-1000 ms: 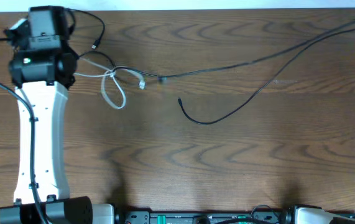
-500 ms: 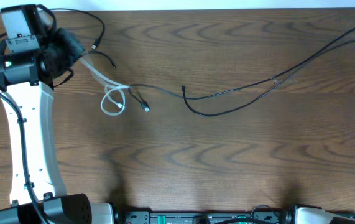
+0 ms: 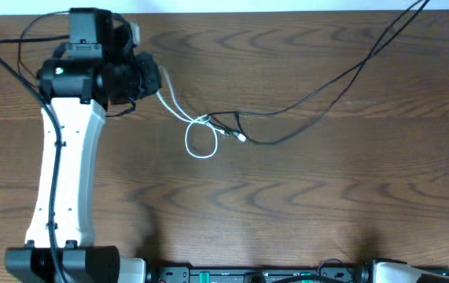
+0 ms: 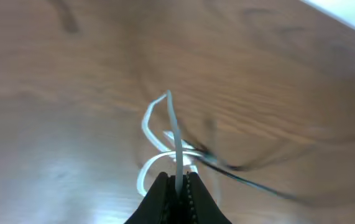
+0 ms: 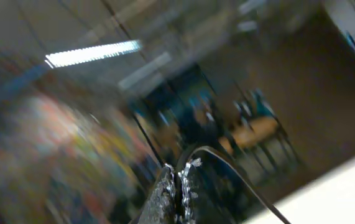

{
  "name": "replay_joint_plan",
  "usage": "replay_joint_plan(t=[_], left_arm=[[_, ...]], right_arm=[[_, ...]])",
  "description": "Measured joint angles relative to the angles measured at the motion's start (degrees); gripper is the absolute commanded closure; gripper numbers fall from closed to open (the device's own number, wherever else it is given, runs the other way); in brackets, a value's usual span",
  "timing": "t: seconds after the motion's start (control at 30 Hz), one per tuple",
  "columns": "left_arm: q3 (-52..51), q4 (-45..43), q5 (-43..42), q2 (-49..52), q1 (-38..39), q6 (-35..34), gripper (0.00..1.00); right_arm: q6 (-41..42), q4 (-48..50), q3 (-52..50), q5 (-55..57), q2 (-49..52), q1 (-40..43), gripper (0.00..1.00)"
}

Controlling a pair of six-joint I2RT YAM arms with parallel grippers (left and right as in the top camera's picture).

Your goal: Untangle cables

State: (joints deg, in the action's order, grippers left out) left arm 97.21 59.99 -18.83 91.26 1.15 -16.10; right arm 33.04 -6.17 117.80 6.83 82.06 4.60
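Note:
At the back left of the table, my left gripper [image 3: 158,79] is shut on the white cable [image 3: 199,156]. That cable runs from the jaws to a loop lying near the table's middle. In the left wrist view the white cable [image 4: 172,124] rises straight out of the closed gripper [image 4: 177,178]. Black cables [image 3: 363,61] cross the loop and stretch up off the far right corner. In the right wrist view a black cable [image 5: 239,177] arcs out of my shut right gripper [image 5: 178,168], which is raised clear of the table and does not appear overhead.
A small plug end [image 3: 242,138] lies just right of the white loop. The left arm's white link [image 3: 63,173] lies along the table's left side, with its own black leads [image 3: 20,47] looping behind it. Base hardware [image 3: 287,275] lines the front edge.
My left gripper has swung right along the back edge, dragging the white cable's loop right and forward. The black cables have been drawn tighter toward the far right corner.

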Motion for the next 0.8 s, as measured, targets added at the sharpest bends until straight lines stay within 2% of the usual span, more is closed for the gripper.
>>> replay_joint_plan(t=[0.17,0.3,0.53,0.6,0.67,0.8], left_arm=[[0.00,3.17,9.18,4.76,0.00,-2.14,0.92],[0.00,5.18,13.84,10.51,0.04,-2.75,0.93],[-0.02,9.53,28.74,12.13,0.04,-9.18,0.93],[-0.02,11.58,35.71,12.13,0.07,-11.63,0.93],[-0.02,15.52,49.42,12.13,-0.98,-18.16,0.93],[-0.02,15.89,59.80,12.13,-8.07,-25.53,0.93]], right_arm=[[-2.29,-0.85,15.89,1.16,1.97,0.00,0.99],[-4.90,-5.95,28.59,4.31,5.92,0.00,0.99],[-8.59,-10.21,30.23,9.84,9.92,0.00,0.99],[-10.19,-10.40,30.10,14.38,10.97,0.00,0.99],[-14.21,-10.27,30.05,20.28,10.95,0.00,0.99],[-20.22,-9.57,30.08,29.75,10.64,0.68,0.99]])
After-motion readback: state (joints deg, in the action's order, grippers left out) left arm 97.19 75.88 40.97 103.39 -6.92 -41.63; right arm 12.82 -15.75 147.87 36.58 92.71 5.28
